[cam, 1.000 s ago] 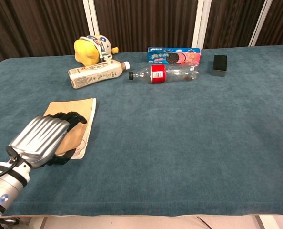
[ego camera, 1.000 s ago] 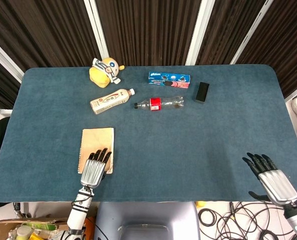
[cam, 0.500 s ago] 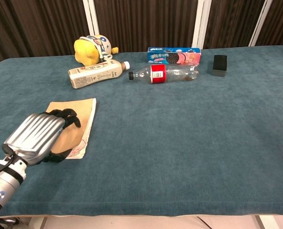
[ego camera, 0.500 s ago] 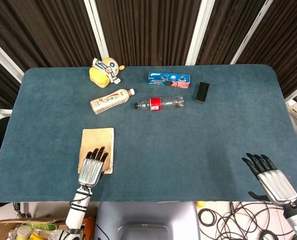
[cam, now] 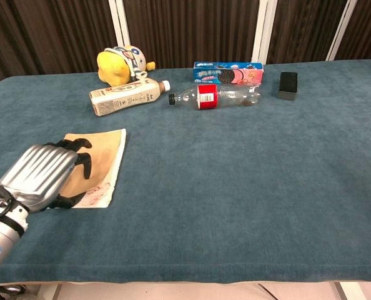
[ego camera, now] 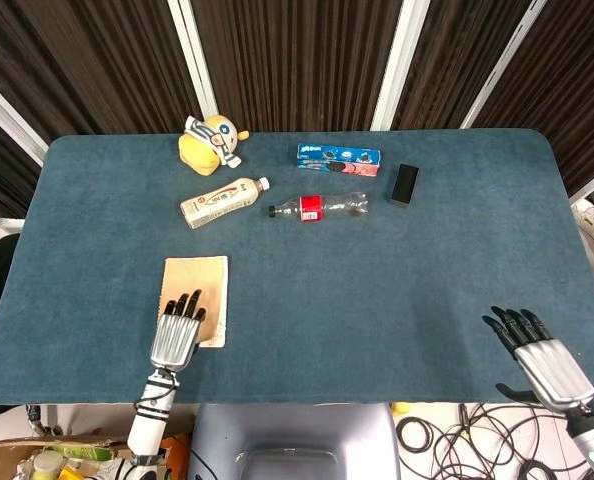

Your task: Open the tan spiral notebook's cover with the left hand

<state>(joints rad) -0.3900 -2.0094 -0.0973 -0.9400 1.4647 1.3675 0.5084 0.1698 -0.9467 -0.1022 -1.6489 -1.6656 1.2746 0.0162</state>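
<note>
The tan spiral notebook (ego camera: pixel 201 285) (cam: pixel 104 156) lies near the table's front left, with its spiral along the left side. My left hand (ego camera: pixel 176 332) (cam: pixel 40 175) lies over its near half, fingers on top of the cover and thumb at the near edge, pinching the cover. The cover's near right part is raised and pulled left. A white page (ego camera: pixel 216 325) (cam: pixel 100 194) with red marks shows beneath it. My right hand (ego camera: pixel 533 352) hovers open over the table's front right corner, seen only in the head view.
At the back lie a yellow plush toy (ego camera: pixel 209 141), a milk-tea bottle (ego camera: pixel 223 201), a clear bottle with a red label (ego camera: pixel 318 207), a blue cookie box (ego camera: pixel 338 157) and a black box (ego camera: pixel 404 184). Cables lie on the floor at the front right.
My left hand has moved toward the left, taking the cover's edge with it. More white page shows along the notebook's right and near edges. The right hand has not moved.
</note>
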